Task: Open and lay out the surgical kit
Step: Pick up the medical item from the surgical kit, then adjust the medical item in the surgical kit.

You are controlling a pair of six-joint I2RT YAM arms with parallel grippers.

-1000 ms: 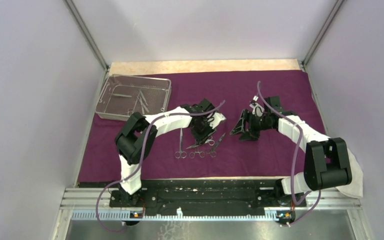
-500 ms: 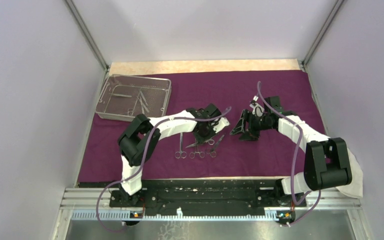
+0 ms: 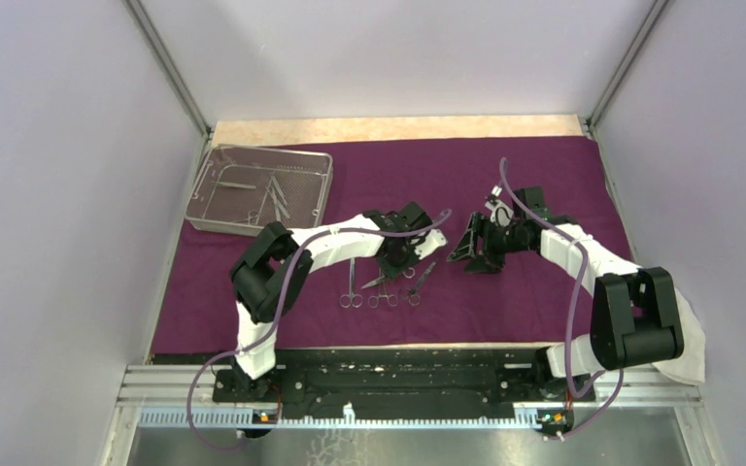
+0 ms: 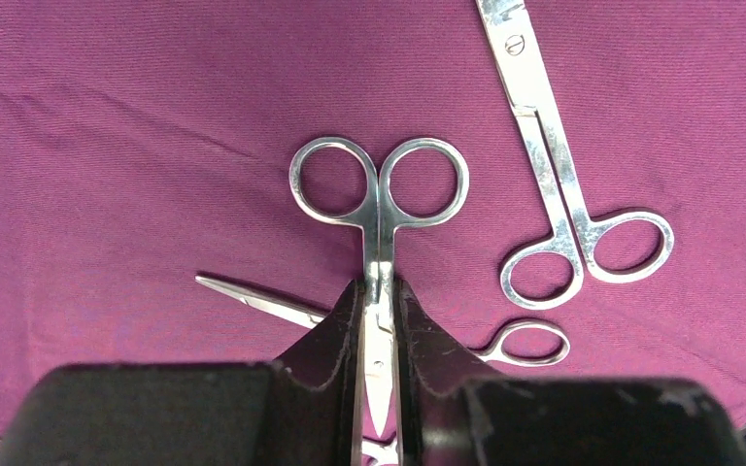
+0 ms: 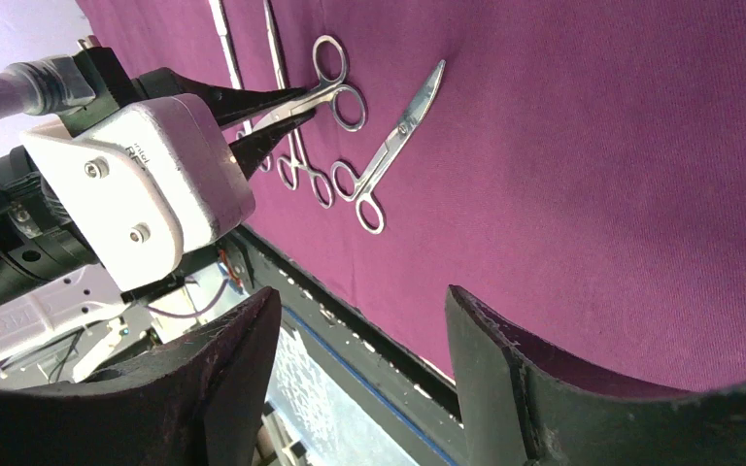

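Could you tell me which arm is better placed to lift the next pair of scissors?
Left: the left gripper clamps the scissors at the shank; the right gripper hangs open, away from them.

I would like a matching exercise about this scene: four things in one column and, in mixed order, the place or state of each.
1. silver wire-mesh tray
2. dark purple cloth wrap
3. left gripper
4. right gripper

a. jaws open, holding nothing
b. at the far left corner
c. spread out flat
d. jaws closed on steel scissors

Pairs: 1-b, 2-c, 3-d, 4-a.
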